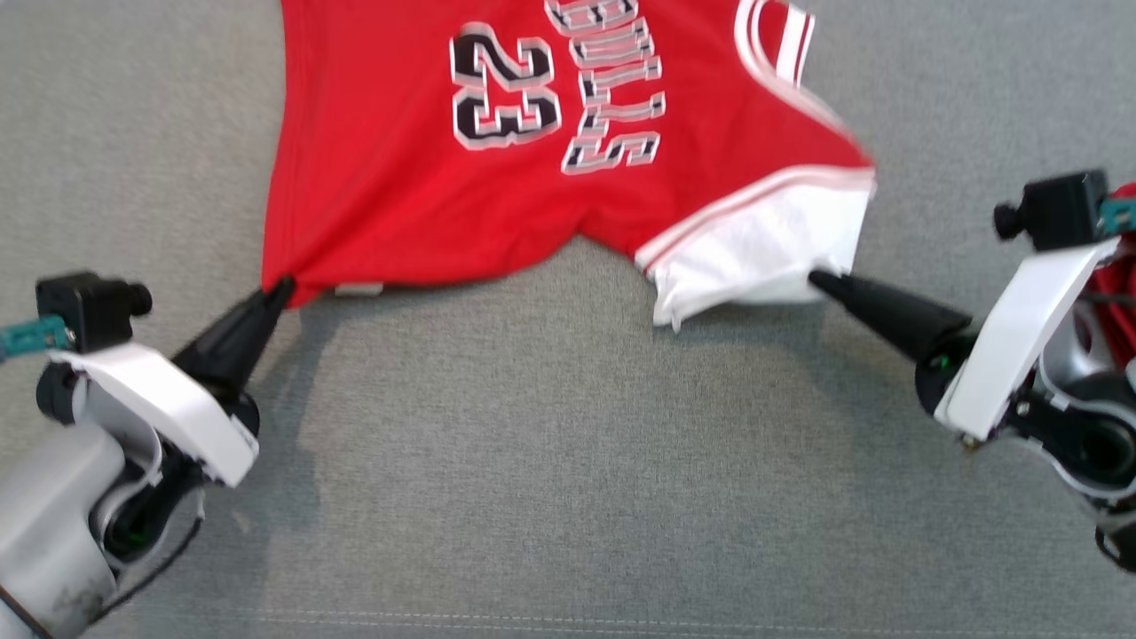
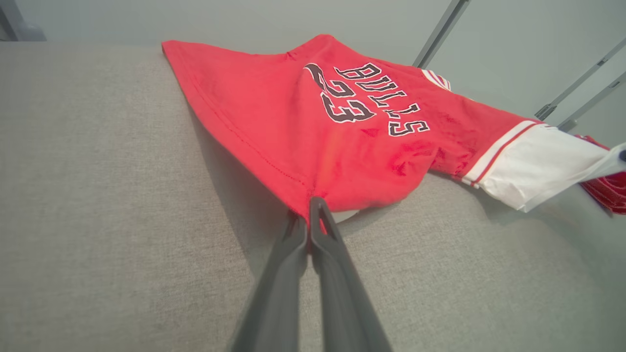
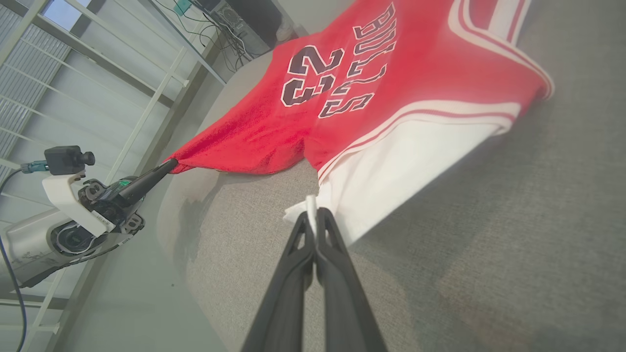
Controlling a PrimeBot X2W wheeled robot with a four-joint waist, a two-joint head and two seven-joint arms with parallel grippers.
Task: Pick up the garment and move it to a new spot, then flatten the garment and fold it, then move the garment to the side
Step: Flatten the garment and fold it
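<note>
Jersey (image 1: 382,177): we see it red, number side up, lying on the grey worktop (image 1: 550,461). Its near edge is raised a little and stretched between our two grippers.
Left gripper (image 1: 282,288): we have its fingers clamped together on the red hem corner, at the jersey's near left.
Right gripper (image 1: 816,280): we have it pinched on the corner of the white panel (image 1: 763,248), at the jersey's near right.
Shadow: it falls on the worktop under the raised edge.

Grey fabric surface (image 1: 568,461), pale railing (image 3: 146,114)
</note>
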